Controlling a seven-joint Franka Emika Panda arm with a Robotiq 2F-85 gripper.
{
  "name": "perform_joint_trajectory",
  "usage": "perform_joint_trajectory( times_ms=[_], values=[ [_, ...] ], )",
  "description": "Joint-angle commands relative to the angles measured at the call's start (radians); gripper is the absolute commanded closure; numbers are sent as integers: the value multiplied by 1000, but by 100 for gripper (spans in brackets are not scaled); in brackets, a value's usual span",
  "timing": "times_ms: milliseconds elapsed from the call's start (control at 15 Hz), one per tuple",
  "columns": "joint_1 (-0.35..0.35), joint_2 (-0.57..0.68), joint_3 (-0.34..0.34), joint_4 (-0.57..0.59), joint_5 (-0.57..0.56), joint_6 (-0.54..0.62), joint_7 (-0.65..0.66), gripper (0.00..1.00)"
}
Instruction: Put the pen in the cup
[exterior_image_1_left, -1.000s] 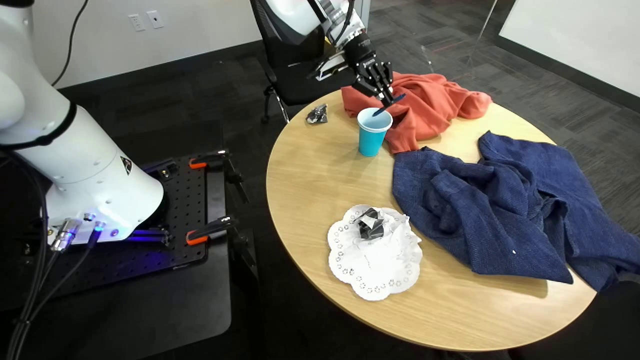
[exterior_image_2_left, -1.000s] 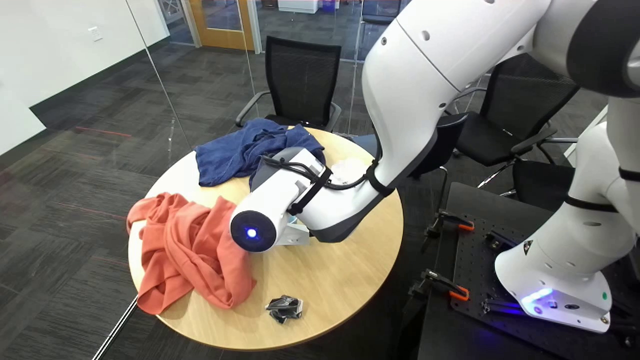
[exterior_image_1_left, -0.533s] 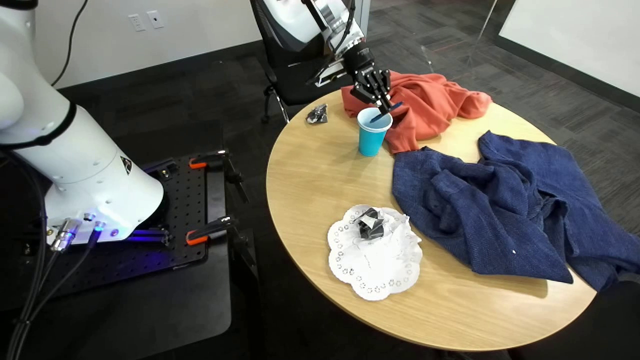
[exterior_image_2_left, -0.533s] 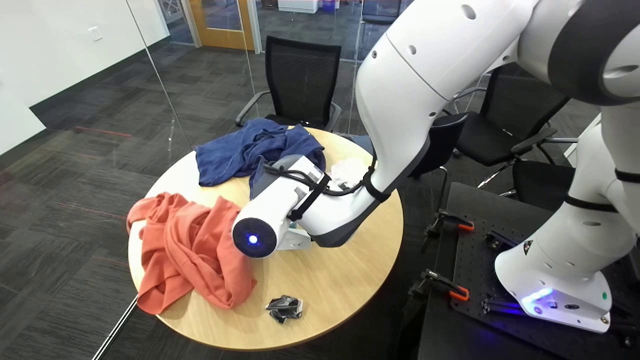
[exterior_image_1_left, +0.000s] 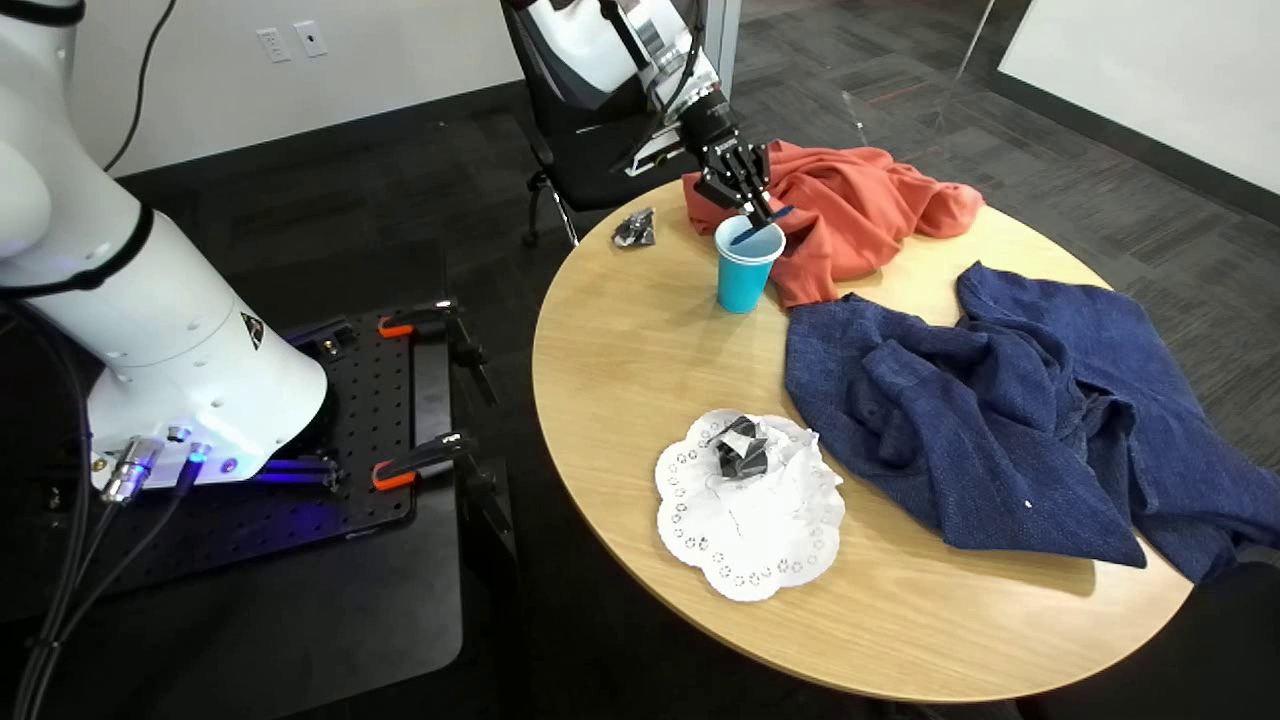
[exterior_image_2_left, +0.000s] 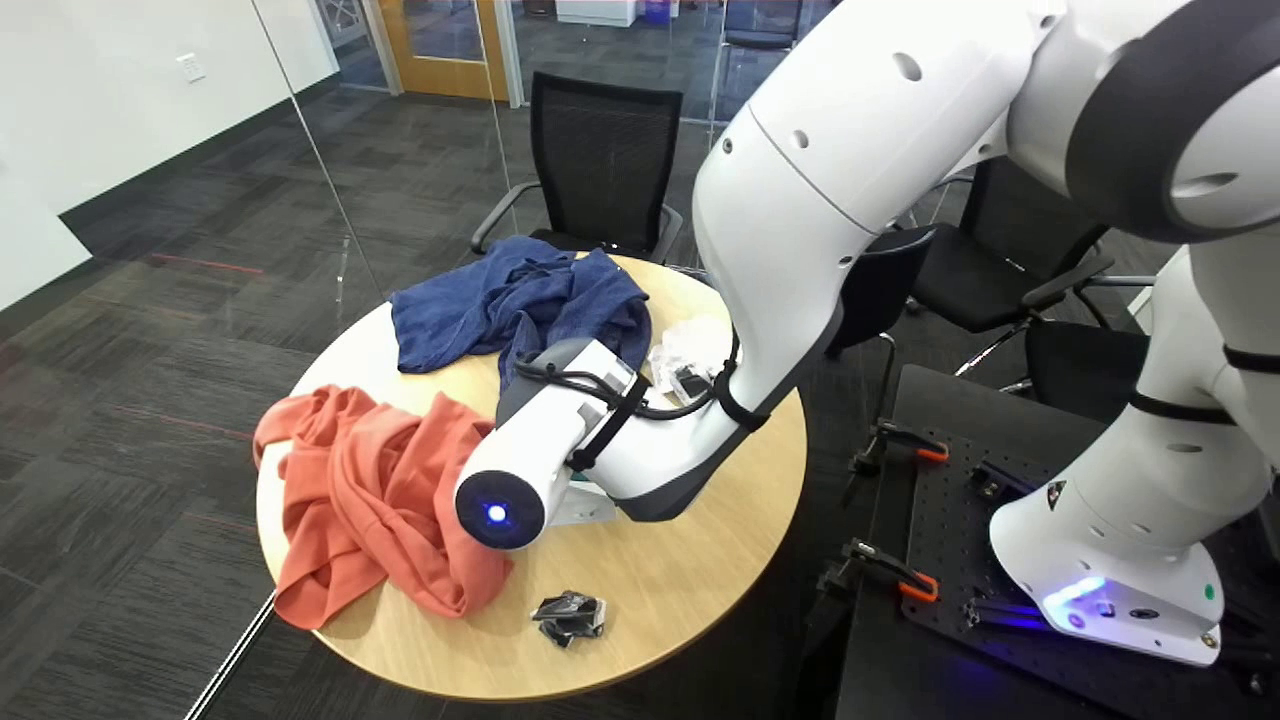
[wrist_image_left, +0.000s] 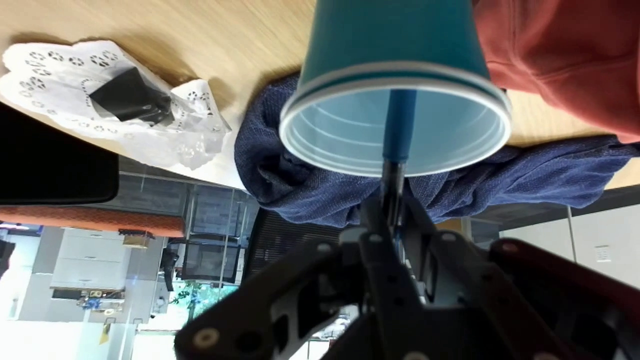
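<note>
In an exterior view, the light-blue cup (exterior_image_1_left: 745, 274) is seen upright on the round table (exterior_image_1_left: 620, 370). With the cup taken as the dial's centre, the red cloth (exterior_image_1_left: 860, 215) is found at two o'clock, the navy cloth (exterior_image_1_left: 960, 430) at four, the white doily (exterior_image_1_left: 750, 540) at six and a crumpled dark piece (exterior_image_1_left: 634, 229) at ten. At twelve, the gripper (wrist_image_left: 392, 212) is seen by the rim, its jaws drawn together on the blue pen (wrist_image_left: 400, 125), which is held aslant with its lower end inside the cup's mouth.
</note>
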Motion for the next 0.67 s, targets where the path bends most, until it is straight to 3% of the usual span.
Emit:
perform_joint_trajectory(
  times_ms=[0, 533, 600],
  values=[
    [7, 29, 9, 41, 0, -53, 14, 60],
    [4, -50, 3, -17, -16, -95, 91, 1],
    [3, -62, 3, -25, -17, -102, 102, 0]
  ],
)
